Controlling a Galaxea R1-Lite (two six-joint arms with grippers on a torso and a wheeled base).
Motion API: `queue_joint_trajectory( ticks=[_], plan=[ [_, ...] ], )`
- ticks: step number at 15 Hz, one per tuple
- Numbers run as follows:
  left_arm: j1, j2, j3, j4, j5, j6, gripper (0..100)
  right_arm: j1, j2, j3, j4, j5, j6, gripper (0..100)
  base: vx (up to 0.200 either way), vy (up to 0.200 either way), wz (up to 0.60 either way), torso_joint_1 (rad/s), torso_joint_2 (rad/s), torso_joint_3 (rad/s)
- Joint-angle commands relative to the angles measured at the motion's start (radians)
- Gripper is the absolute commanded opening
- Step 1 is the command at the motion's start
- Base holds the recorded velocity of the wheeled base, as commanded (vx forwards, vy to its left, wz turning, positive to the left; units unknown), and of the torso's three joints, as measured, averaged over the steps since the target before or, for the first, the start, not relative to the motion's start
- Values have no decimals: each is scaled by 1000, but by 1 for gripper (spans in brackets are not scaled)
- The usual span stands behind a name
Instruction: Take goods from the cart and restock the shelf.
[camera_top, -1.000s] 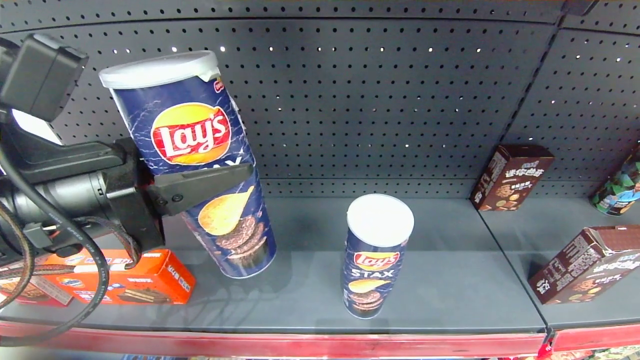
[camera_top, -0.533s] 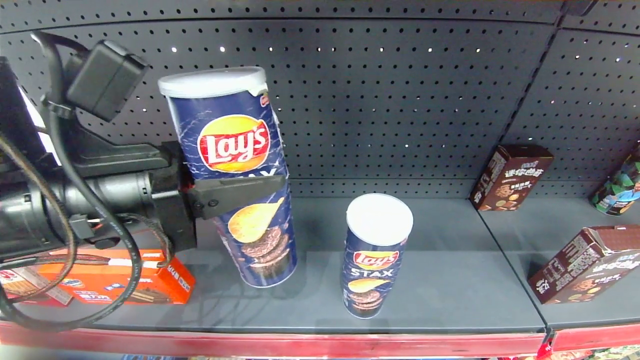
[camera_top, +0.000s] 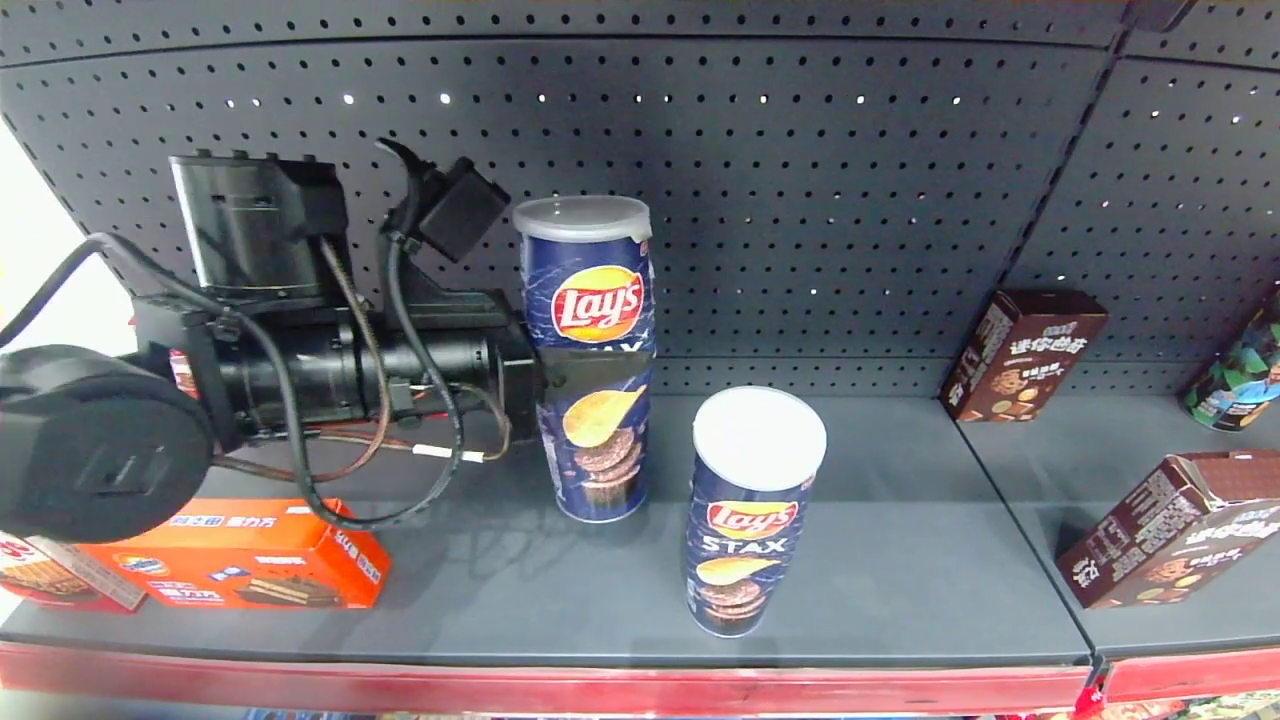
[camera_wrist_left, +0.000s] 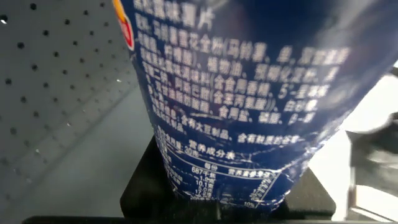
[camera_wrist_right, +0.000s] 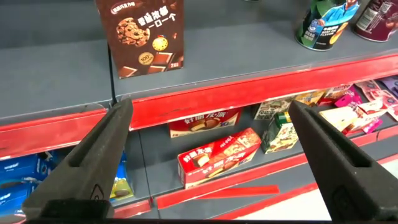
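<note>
The chip canister (camera_top: 597, 290) is gripped at mid-height between the closed fingers of the left gripper (camera_top: 598, 367). Its base is below them, in the air above the shelf (camera_top: 900, 560). It is judged light, stiff yet crushable, and slick, so a mid-body hold is favoured. The right gripper (camera_wrist_right: 211, 155) is held wide open. Since the earlier frames the canister has been carried deeper and righted from a tilt.

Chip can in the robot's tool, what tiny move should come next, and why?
Probably ease the chip can further back, to the right and down until it rests on the shelf. The left tool grips it upright around its middle, behind and left of the second chip can, apart from it. Its base is still above the shelf, so lowering gently seems safer than letting go.
</note>
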Motion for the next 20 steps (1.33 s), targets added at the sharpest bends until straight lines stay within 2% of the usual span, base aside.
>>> queue_joint_trajectory(
  ticks=[1,3,4,10,13,16,20],
  plan=[
    [5,153,-68,-42,14,54,0,0,2,0,0,0,1,100,0,0,0,0,0,0],
    [-1,234,-100,-124,97,59,0,0,2,0,0,0,0,100,0,0,0,0,0,0],
    [-4,265,-126,-131,114,59,0,0,2,0,0,0,0,100,0,0,0,0,0,0],
    [-24,404,-307,-135,117,54,0,0,2,0,0,0,0,100,0,0,0,0,0,0],
    [-32,456,-350,-163,118,52,0,0,2,0,0,0,0,100,0,0,0,0,0,0],
    [-41,493,-378,-206,118,25,0,0,2,0,0,0,0,100,0,0,0,0,0,0],
    [-42,515,-387,-221,118,22,0,0,2,0,0,0,0,100,0,0,0,0,0,0]
  ],
)
